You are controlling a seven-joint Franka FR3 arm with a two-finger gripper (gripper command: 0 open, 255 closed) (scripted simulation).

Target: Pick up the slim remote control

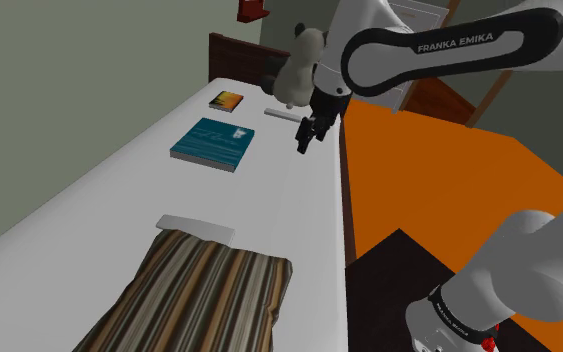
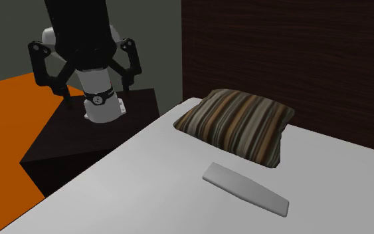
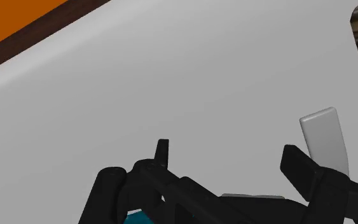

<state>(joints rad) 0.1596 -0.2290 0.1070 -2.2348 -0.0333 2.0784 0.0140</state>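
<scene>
Black fingers (image 3: 301, 168) of the gripper (image 3: 228, 151) stand wide apart, holding nothing, with bare white bed (image 1: 89, 200) between them. Outside that gap, just past one finger and untouched, lies the slim remote control (image 3: 325, 135), a flat pale grey bar on the bed. On its side away from the fingers sits the striped pillow (image 1: 204, 295), just beside it but not touching. In the shoulder view the gripper hangs above the bed's edge by the orange floor (image 1: 439, 170), well apart from the remote. A teal book (image 1: 212, 143) lies near the fingers, with a small yellow-orange book (image 1: 227, 99) beyond it.
</scene>
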